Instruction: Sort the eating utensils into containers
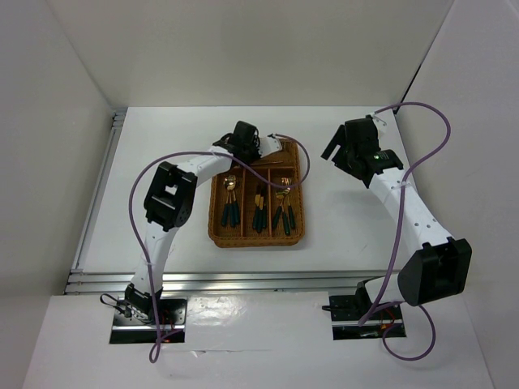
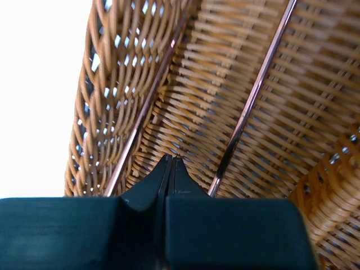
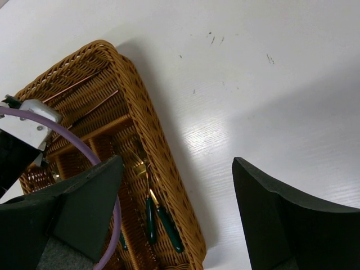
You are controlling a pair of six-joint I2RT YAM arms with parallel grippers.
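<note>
Two arms, one tray: where is the cutlery? (Desk)

All of it sits in the brown wicker tray (image 1: 217, 235) in the middle of the white bench (image 1: 349, 235). Gold-headed, teal-handled pieces (image 1: 259, 209) fill the three long slots, handles toward the arm bases. The round heads in the left slot read as spoons (image 1: 230, 185). Two reddish-brown chopsticks (image 2: 253, 93) lie apart on the floor of the short crosswise slot at the far end. (Photographer)

And the left arm? (Desk)

Its left pincer (image 2: 171, 160) hangs low inside that crosswise slot, clenched tip to tip on nothing. One chopstick lies on either side of it, and the right-hand one runs just beside the fingers. (Photographer)

The other arm? (Desk)

Its right pincer (image 3: 174, 169) hovers released, jaws wide, above the bench off the tray's far right corner. Its camera looks down on the tray's right rim, where a fork (image 3: 140, 167) lies in the nearest long slot. A purple cable (image 1: 284, 162) loops over that side of the tray. (Photographer)
</note>
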